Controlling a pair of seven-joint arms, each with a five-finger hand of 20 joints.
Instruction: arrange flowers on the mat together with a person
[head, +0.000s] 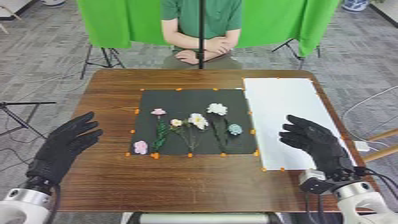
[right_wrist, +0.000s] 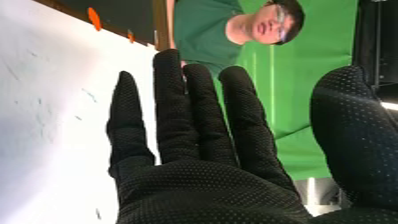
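Holds the right hand open and empty over the white sheet, fingers spread. Holds the left hand open too, at the desk's left edge. Between both, on the dark mat, has stemmed flowers laid upright-wise, blooms farthest, plus a pale blue bloom and a pink bloom.

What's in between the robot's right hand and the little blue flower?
In the head view, from the blue flower to the right hand, there's the edge of the black mat, an orange bit and some white sheet.
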